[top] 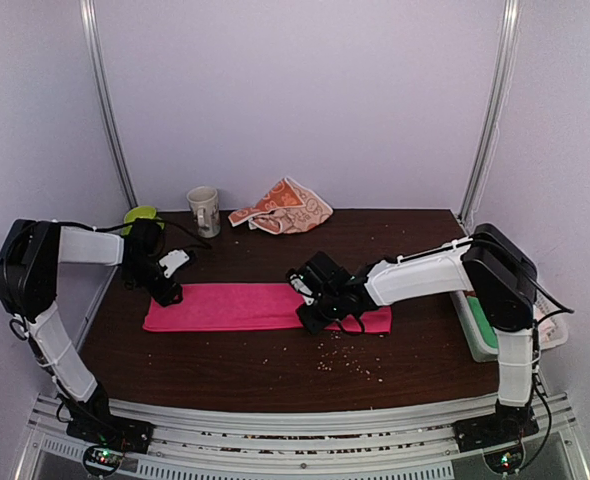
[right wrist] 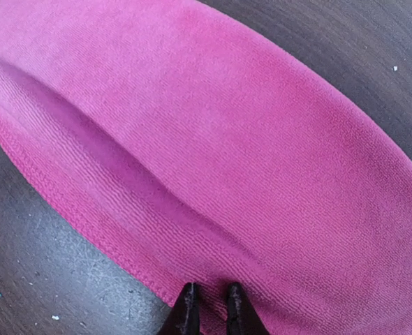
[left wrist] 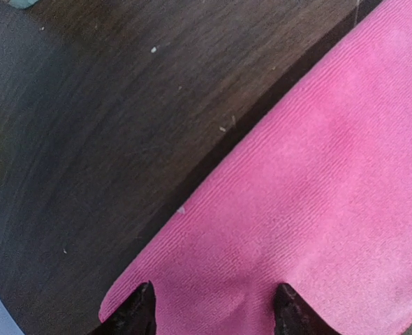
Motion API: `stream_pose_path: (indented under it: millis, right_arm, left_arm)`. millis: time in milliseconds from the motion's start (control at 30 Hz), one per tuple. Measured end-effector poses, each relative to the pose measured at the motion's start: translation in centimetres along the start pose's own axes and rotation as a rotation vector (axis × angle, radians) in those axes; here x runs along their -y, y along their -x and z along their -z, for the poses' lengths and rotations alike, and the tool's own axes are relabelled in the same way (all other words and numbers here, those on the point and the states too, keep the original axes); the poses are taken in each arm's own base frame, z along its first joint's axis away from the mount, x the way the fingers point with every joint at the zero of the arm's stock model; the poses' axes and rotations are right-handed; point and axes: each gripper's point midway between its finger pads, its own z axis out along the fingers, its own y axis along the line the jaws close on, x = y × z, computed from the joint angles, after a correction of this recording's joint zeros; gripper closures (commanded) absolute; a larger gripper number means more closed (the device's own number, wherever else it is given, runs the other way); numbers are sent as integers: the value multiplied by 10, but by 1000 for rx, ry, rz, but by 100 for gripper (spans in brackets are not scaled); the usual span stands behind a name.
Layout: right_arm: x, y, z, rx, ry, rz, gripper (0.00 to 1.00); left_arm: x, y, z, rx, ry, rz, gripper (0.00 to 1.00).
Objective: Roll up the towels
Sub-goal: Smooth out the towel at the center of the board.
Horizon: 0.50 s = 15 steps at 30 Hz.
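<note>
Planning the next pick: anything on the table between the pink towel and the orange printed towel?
No. In the top view, only bare brown table lies between the pink towel and the orange printed towel.

Pink towel [top: 225,305] partly beneath the right arm [top: 415,278]; green object [top: 140,213] half behind left arm [top: 90,245]

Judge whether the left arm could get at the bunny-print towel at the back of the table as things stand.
Probably yes: the bunny-print towel lies uncovered, and the mug stands beside it, not in front. The left gripper would first have to leave the pink towel.
</note>
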Motion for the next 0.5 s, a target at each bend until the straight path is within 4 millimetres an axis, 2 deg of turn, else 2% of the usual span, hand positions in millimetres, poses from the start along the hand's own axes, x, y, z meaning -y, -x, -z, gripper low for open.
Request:
stream_pose_path:
  millis: [67,167,300,500]
  right_arm:
    - [0,-2,0,2,2,0,82]
    - [2,-7,1,3,-11,5,72]
    - [3,-8,14,18,-30,21,71]
    - [-5,10,44,97,-13,43,70]
  left_arm:
    - [-2,-4,-5,-17,16,5,37]
    - [-7,-4,-8,-18,40,15,33]
    - [-11,-1,-10,-5,56,24,28]
    - [-16,4,-12,12,80,34,23]
